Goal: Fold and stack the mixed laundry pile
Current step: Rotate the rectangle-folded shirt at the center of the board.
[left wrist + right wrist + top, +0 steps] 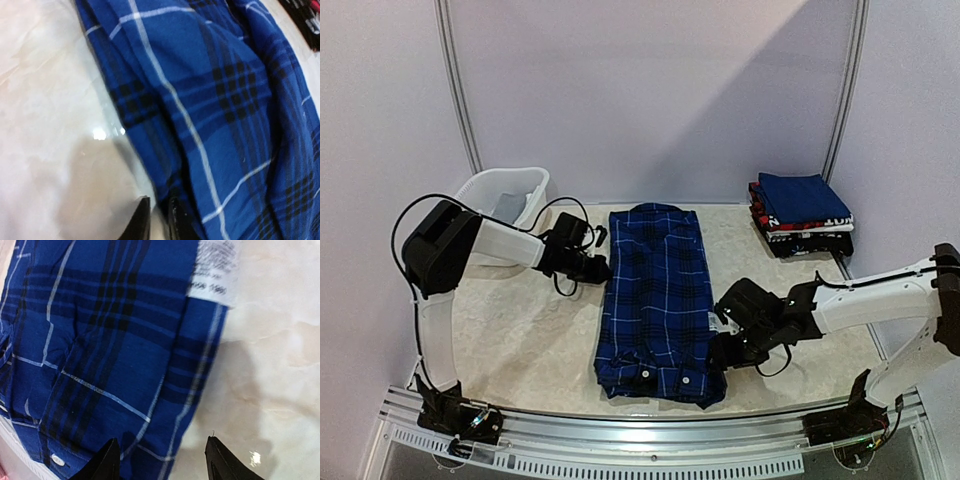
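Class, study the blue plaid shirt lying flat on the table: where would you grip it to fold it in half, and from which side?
Probably its two near corners, coming in from the long sides. The plaid shirt lies flat as a long strip, its side edges free on the table, so sideways pinches can catch them.

We see the dark blue plaid shirt [655, 300] lying flat at the middle of the table [520, 340], folded into a long rectangle that runs from 12 to 6 o'clock. It has thin light lines, a white label [215, 272] at one edge and pale buttons [645, 372] near its 6 o'clock end. At 2 o'clock from it sits a stack of folded garments [802, 215], a dark blue one on top. At 10 o'clock, grey cloth [510, 205] shows inside the white basket [500, 178].
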`<state>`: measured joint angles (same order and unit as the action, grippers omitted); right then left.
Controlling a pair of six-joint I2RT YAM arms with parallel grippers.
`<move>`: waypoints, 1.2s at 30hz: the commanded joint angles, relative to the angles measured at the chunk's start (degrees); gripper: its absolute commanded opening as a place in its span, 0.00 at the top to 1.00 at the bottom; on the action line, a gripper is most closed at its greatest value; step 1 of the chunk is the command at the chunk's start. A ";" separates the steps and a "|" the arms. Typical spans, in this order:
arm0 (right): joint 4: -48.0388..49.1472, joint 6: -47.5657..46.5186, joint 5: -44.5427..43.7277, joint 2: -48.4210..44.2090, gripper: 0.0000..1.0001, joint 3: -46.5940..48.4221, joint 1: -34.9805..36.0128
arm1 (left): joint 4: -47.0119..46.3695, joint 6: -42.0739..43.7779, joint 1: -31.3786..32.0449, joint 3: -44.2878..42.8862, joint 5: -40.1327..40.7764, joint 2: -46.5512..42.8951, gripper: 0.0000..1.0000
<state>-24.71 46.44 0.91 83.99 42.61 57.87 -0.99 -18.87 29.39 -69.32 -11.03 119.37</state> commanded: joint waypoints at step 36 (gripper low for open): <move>11.42 -5.83 -15.38 -16.34 0.01 -8.58 0.34 | 7.99 -14.23 19.09 35.91 34.27 -47.26 0.00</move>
<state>-14.92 41.06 -17.12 69.58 36.29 57.87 8.19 -28.95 47.09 -35.88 25.63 73.43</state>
